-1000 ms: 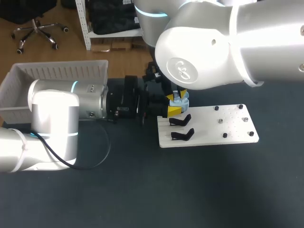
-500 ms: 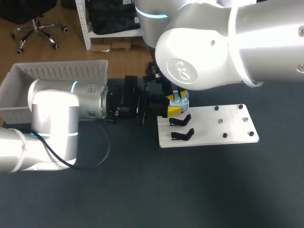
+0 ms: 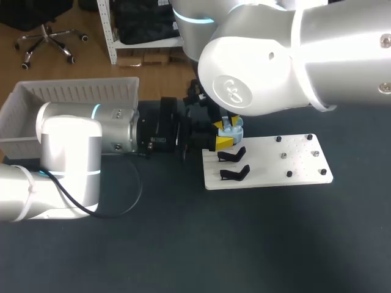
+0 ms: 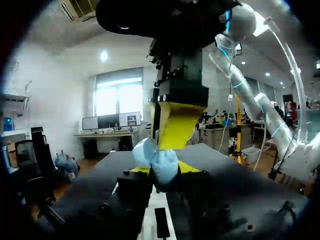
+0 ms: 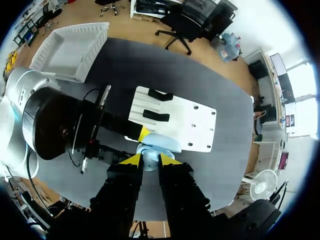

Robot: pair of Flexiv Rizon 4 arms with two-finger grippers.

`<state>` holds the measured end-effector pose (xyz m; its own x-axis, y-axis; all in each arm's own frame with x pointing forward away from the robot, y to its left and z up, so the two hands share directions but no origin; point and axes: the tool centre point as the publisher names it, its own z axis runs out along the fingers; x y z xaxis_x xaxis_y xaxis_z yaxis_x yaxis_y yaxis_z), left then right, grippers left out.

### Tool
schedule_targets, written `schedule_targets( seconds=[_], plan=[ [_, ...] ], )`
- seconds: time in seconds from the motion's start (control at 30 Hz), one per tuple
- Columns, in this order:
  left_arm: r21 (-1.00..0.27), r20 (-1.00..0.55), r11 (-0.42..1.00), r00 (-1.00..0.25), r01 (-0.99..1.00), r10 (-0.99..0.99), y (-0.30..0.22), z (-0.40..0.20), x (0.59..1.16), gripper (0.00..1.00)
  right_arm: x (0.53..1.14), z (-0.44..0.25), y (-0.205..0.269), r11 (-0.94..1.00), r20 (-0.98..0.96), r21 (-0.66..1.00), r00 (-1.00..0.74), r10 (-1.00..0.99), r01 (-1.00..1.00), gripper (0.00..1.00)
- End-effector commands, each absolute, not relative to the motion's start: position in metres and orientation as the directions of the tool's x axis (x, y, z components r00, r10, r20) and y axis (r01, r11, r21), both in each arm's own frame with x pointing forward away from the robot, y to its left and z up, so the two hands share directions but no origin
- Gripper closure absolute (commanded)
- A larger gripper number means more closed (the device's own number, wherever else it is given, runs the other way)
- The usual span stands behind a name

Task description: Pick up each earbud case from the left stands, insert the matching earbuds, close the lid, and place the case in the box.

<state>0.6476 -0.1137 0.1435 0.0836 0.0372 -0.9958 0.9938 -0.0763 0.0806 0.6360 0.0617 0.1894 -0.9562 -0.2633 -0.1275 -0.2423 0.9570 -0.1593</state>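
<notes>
1. Left gripper [image 3: 222, 134], on the arm that lies low across the dark table [image 3: 183, 244] from the left, is clamped on a small light-blue plastic earbud case [image 4: 161, 161]. Its two yellow tips press the case from opposite sides.
2. That case is held up off the table at the far left corner of a flat white rectangular board [image 3: 287, 160], between the two arms.
3. Seen from the left wrist, the case shows as two rounded lobes side by side. This looks like a lid swung open, though I cannot be sure.
4. Right gripper [image 5: 150, 160] hangs directly over the case and points straight down at it, very near. It grips the case too. In the head view the right arm's big white joint hides most of it.
5. Two black angled stands sit on the left part of the board, one [image 3: 233, 154] farther and one [image 3: 235, 173] nearer. The farther stand is just beside the held case but not touching it.
6. A few small dark pegs [image 3: 278, 139] dot the right part of the board.
7. A white slatted plastic box [image 3: 79, 91] stands at the far left of the table — well apart from the case, behind the left arm.
</notes>
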Motion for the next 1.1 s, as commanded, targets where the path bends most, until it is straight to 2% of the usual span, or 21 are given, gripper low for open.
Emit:
schedule_targets(
  seconds=[0.03,0.83,0.87,0.9,0.93,0.97,1.0,1.03,1.1],
  plan=[
    [0.080,-0.996,-0.075,0.083,0.994,0.038,-0.1135,0.1437,0.6469,1.00,0.6367,0.1886,0.0607,0.957,-0.132,-0.161,-0.956,-0.261,-0.239,1.00],
    [0.080,-0.996,-0.075,0.083,0.994,0.038,-0.1135,0.1437,0.6469,1.00,0.6379,0.1834,0.0618,0.951,-0.115,-0.170,-0.954,-0.279,-0.258,1.00],
    [0.080,-0.996,-0.075,0.083,0.994,0.038,-0.1135,0.1437,0.6469,1.00,0.6379,0.1837,0.0616,0.951,-0.114,-0.167,-0.953,-0.279,-0.259,0.93],
    [0.080,-0.996,-0.075,0.083,0.994,0.038,-0.1135,0.1437,0.6469,1.00,0.6379,0.1842,0.0614,0.951,-0.115,-0.166,-0.953,-0.280,-0.259,0.75],
    [0.080,-0.996,-0.075,0.083,0.994,0.038,-0.1135,0.1437,0.6469,1.00,0.6379,0.1848,0.0614,0.952,-0.115,-0.164,-0.953,-0.281,-0.260,0.63],
    [0.080,-0.996,-0.075,0.083,0.994,0.038,-0.1135,0.1437,0.6469,1.00,0.6377,0.1857,0.0614,0.951,-0.117,-0.162,-0.952,-0.282,-0.261,0.54],
    [0.080,-0.996,-0.075,0.083,0.994,0.038,-0.1135,0.1437,0.6469,1.00,0.6376,0.1864,0.0614,0.951,-0.118,-0.161,-0.952,-0.282,-0.262,0.52],
    [0.080,-0.996,-0.075,0.083,0.994,0.038,-0.1135,0.1437,0.6469,1.00,0.6371,0.1875,0.0614,0.951,-0.120,-0.160,-0.951,-0.284,-0.264,0.45],
    [0.080,-0.996,-0.075,0.083,0.994,0.038,-0.1135,0.1437,0.6469,1.00,0.6358,0.1899,0.0616,0.951,-0.124,-0.159,-0.950,-0.287,-0.266,0.24]
  ],
)
